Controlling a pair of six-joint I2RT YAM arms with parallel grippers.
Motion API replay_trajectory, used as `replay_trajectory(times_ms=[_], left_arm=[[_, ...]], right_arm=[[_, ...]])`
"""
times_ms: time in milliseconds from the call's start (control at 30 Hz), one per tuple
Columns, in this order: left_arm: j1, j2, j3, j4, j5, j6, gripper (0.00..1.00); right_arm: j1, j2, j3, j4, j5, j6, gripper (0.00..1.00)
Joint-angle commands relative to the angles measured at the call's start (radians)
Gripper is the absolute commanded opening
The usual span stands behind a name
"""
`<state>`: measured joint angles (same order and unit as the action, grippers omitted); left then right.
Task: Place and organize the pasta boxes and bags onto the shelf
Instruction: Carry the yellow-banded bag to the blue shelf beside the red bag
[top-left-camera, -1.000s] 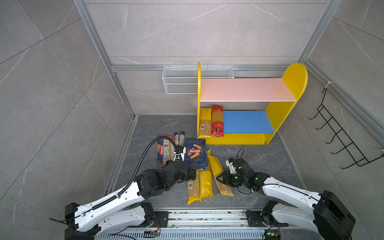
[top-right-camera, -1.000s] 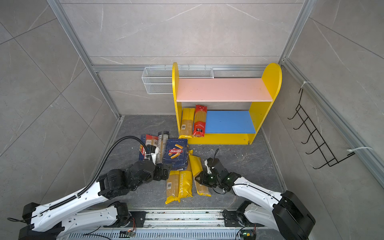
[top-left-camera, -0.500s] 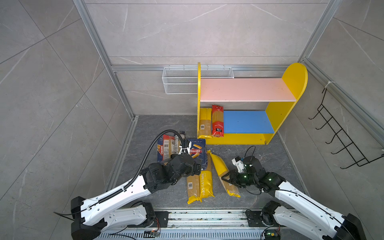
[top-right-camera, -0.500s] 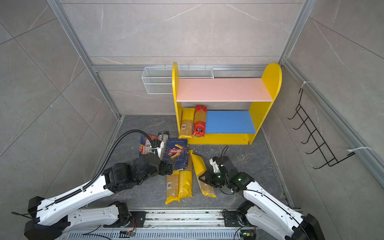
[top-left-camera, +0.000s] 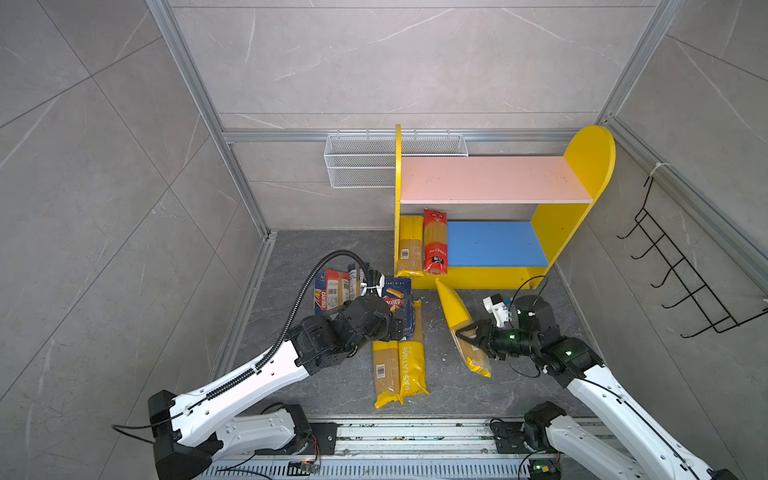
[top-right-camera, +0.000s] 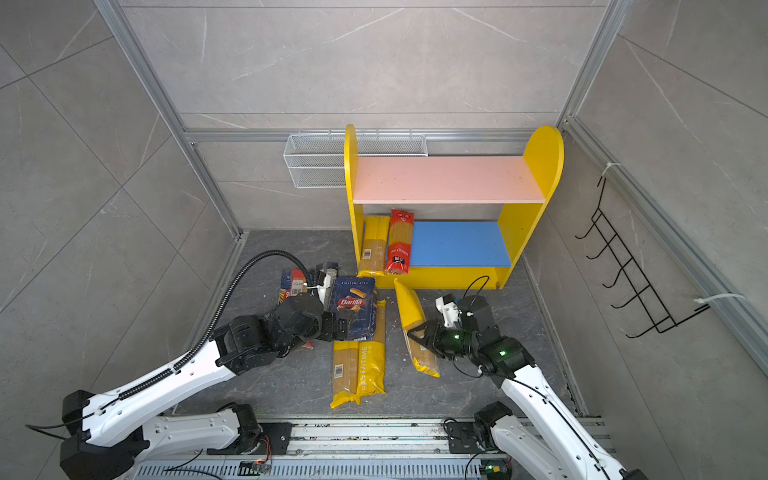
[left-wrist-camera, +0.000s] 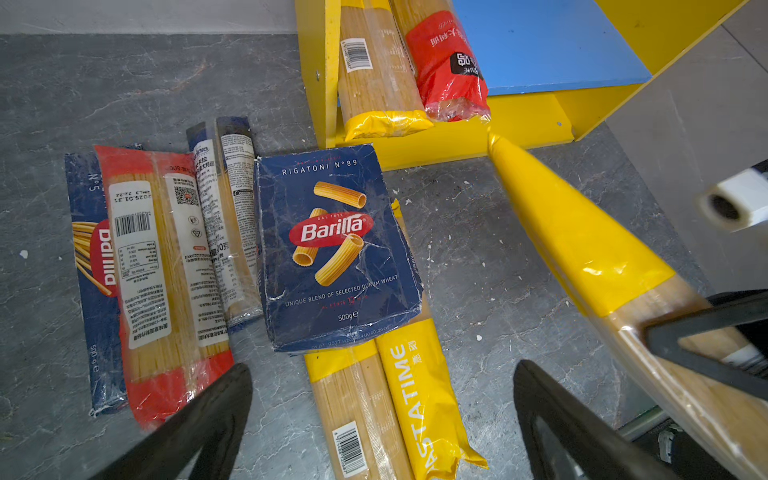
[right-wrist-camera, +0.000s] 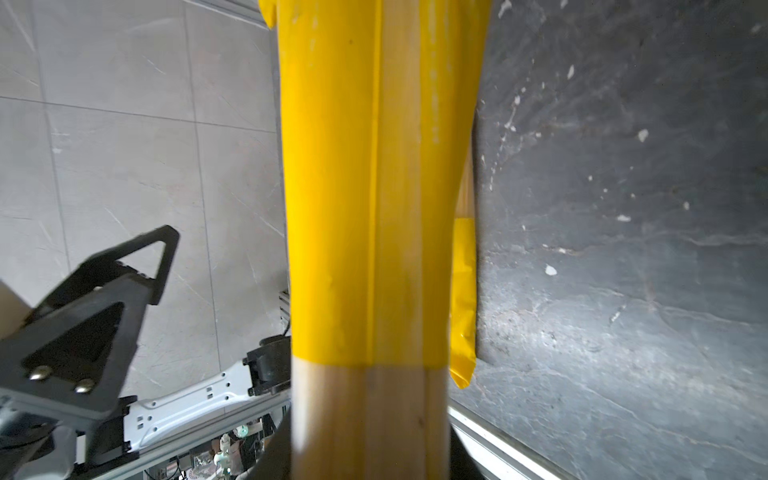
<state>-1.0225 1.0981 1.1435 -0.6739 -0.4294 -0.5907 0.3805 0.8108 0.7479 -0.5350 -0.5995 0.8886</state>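
Right arm has swung toward the shelf (top-left-camera: 490, 180). Its hand (top-left-camera: 467, 337) is clamped narrow on a yellow spaghetti bag (top-left-camera: 453, 307), with the bag's far tip near the shelf's front base. Left hand (top-left-camera: 400, 324) has moved forward, jaws fully apart and empty, over the rigatoni box (left-wrist-camera: 336, 245). The blue board's left end holds a yellow bag (top-left-camera: 410, 245) and a red bag (top-left-camera: 434, 243). PASTATIME bag (top-left-camera: 409, 361) lies on the tabletop (top-left-camera: 332, 249), partly under the box.

Glossy, wrinkled plastic film wraps the PASTATIME bag (left-wrist-camera: 415, 395); the rigatoni box (left-wrist-camera: 336, 249) is scuffed, creased card; the floor (left-wrist-camera: 124, 83) is matt, veined, perhaps stone
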Motion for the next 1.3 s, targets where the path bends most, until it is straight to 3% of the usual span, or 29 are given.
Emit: replay_trajectory(times_ms=[0,233,467,633,800,1000,1267], left_arm=[[0.016,-0.023,0.044,0.003,0.021,0.043,1.0],[0.09,-0.04,0.005,0.039,0.075,0.062,1.0],[0.244,-0.059,-0.077,0.108,0.217,0.074,1.0],[0.297,-0.037,-0.086,0.12,0.243,0.111,1.0],[0.324,-0.019,-0.082,0.137,0.258,0.135,1.0],[0.347,-0.013,-0.088,0.154,0.269,0.148,1.0],[0.363,-0.018,-0.12,0.163,0.279,0.138,1.0]], right_arm=[[-0.05,0.002,0.104,0.083,-0.083,-0.051,0.18],[-0.181,0.17,0.188,0.231,-0.167,-0.025,0.19],[-0.273,0.391,0.351,0.336,-0.147,-0.061,0.18],[-0.31,0.566,0.483,0.381,-0.127,-0.094,0.19],[-0.324,0.777,0.667,0.345,-0.125,-0.163,0.2],[-0.325,0.961,0.879,0.226,-0.042,-0.283,0.2],[-0.324,1.075,0.973,0.163,0.011,-0.336,0.26]])
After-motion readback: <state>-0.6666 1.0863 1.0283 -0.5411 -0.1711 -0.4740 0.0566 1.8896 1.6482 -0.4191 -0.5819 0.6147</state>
